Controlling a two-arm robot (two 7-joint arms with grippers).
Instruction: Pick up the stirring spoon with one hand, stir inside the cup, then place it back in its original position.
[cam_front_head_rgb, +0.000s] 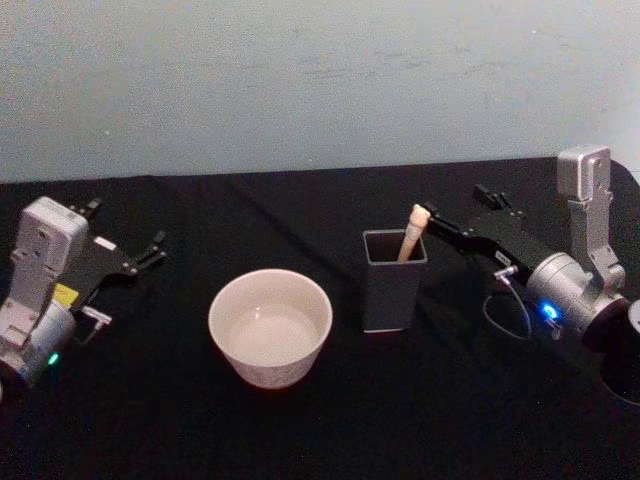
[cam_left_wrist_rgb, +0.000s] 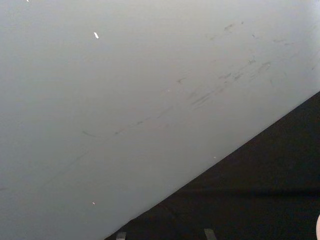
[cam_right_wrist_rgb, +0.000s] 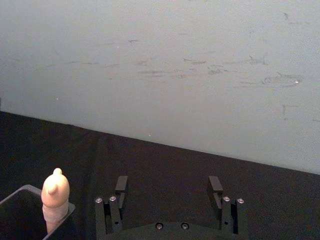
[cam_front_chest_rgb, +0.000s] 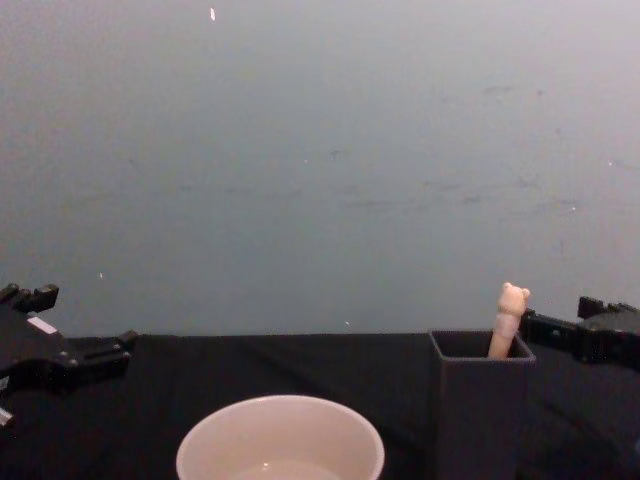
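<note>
The stirring spoon (cam_front_head_rgb: 412, 232) stands in the dark grey square holder (cam_front_head_rgb: 393, 282), its beige bear-head handle (cam_front_chest_rgb: 509, 318) leaning out of the top at the right side. The wide cream cup (cam_front_head_rgb: 270, 326) sits to the left of the holder, apart from it. My right gripper (cam_front_head_rgb: 452, 203) is open just right of the handle, and its nearer finger comes close to the bear head. In the right wrist view the handle (cam_right_wrist_rgb: 55, 194) lies outside the open fingers (cam_right_wrist_rgb: 121, 186), off to one side. My left gripper (cam_front_head_rgb: 128, 225) rests open at the table's left.
A black cloth covers the table (cam_front_head_rgb: 330, 430), and a pale wall (cam_front_head_rgb: 320, 80) stands close behind its far edge. Bare cloth lies between the cup and the left arm and in front of both vessels.
</note>
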